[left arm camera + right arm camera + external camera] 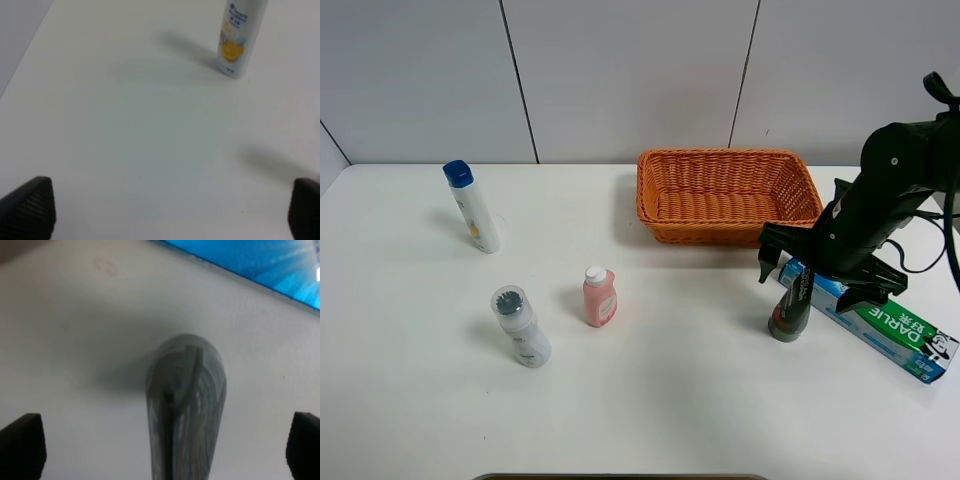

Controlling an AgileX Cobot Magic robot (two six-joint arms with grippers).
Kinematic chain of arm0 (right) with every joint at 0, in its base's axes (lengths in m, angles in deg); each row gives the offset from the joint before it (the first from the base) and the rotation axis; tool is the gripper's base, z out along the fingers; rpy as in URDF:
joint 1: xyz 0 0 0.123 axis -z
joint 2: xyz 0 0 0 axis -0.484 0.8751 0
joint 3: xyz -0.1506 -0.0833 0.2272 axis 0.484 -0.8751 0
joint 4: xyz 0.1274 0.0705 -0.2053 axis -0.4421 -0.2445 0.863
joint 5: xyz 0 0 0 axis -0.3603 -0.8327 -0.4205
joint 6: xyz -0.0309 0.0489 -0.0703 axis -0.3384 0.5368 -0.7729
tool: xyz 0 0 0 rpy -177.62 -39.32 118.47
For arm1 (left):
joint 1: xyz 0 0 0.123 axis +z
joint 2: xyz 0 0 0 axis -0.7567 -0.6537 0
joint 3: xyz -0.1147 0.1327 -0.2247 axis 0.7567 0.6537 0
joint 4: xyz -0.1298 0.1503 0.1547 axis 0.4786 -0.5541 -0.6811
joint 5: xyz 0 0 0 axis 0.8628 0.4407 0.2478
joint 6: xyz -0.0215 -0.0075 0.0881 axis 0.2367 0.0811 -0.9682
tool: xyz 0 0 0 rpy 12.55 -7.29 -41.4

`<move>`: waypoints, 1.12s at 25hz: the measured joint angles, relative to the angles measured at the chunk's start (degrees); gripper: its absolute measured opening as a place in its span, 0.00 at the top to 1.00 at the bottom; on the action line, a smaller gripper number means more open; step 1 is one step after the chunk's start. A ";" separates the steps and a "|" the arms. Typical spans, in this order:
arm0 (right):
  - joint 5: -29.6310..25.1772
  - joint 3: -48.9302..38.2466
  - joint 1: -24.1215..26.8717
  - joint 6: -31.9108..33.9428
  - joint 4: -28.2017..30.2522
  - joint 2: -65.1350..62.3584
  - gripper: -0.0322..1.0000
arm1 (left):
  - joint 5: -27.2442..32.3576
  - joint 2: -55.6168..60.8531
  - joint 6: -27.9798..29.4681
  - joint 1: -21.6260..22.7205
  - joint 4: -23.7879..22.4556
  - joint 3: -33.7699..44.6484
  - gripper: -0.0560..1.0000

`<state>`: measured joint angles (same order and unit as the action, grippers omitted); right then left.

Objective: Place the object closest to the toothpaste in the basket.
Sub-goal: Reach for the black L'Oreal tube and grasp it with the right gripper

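The toothpaste is a blue-green box [880, 325] lying at the right of the table; its blue edge also shows in the right wrist view [250, 265]. A dark grey bottle [790, 308] stands upright against the box's left end, the closest object to it. My right gripper [813, 282] is open and reaches down over the bottle, one finger on each side. In the right wrist view the bottle [186, 405] stands between the spread fingertips [20, 445], untouched. The orange wicker basket [720, 153] stands just behind. My left gripper [170, 210] is open and empty above bare table.
A white bottle with a blue cap [472, 207] stands at the far left and also shows in the left wrist view [237, 40]. A small pink bottle [600, 297] and a grey-capped white bottle [522, 328] stand left of centre.
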<state>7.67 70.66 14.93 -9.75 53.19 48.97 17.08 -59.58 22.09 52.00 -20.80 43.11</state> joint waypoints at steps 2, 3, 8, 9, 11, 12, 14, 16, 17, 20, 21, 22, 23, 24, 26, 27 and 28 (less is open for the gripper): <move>0.30 0.00 0.00 0.00 0.00 0.55 0.01 | 0.00 0.00 0.00 0.00 0.00 0.00 0.06; 0.44 0.00 0.00 0.00 0.00 0.56 0.01 | 0.00 0.00 0.00 0.00 0.00 0.00 0.06; 1.44 0.00 0.00 0.00 0.10 2.00 0.01 | 0.00 0.00 0.00 0.00 0.00 0.00 0.06; 1.49 0.00 0.00 0.00 0.10 2.49 0.01 | 0.00 0.00 0.00 0.00 0.00 0.00 0.06; 1.77 0.00 0.00 -0.24 0.10 3.26 0.01 | 0.00 0.00 0.00 0.00 0.00 0.00 0.06; 1.76 0.00 0.00 -0.35 0.10 3.50 0.01 | 0.00 0.00 0.00 0.00 0.00 0.00 0.06; 1.94 0.00 0.00 -0.35 0.10 3.87 0.01 | 0.00 0.00 0.00 0.00 0.00 0.00 0.06; 2.44 0.00 0.00 -0.37 0.10 4.19 0.01 | 0.00 0.00 0.00 0.00 0.00 0.00 0.06; 2.75 0.00 0.00 -0.37 0.10 4.26 0.01 | 0.00 0.00 0.00 0.00 0.00 0.00 0.06; 2.95 0.00 0.00 -0.42 0.10 4.26 0.01 | 0.00 0.00 0.00 0.00 0.00 0.00 0.06; 2.95 0.00 0.00 -0.42 0.10 4.26 0.01 | 0.00 0.00 0.00 0.00 0.00 0.00 0.06; 2.95 0.00 0.00 -0.44 0.10 4.26 0.01 | 0.00 0.00 0.00 0.00 0.00 0.00 0.06; 2.95 0.00 0.00 -0.49 0.10 4.26 0.01 | 0.00 0.00 0.00 0.00 0.00 0.00 0.06; 2.89 0.00 0.00 -0.51 0.05 4.26 0.01 | 0.00 0.00 0.00 0.00 0.00 0.00 0.06; 2.72 0.00 0.00 -0.56 -0.01 4.26 0.01 | 0.00 0.00 0.00 0.00 0.00 0.00 0.06; 2.72 0.00 0.00 -0.56 -0.01 4.26 0.01 | 0.00 0.00 0.00 0.00 0.00 0.00 0.06; 2.43 0.00 0.00 -0.58 -0.01 4.26 0.01 | 0.00 0.00 0.00 0.00 0.00 0.00 0.06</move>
<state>10.10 70.66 14.93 -10.32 53.18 53.23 17.08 -59.58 22.09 52.00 -20.80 43.11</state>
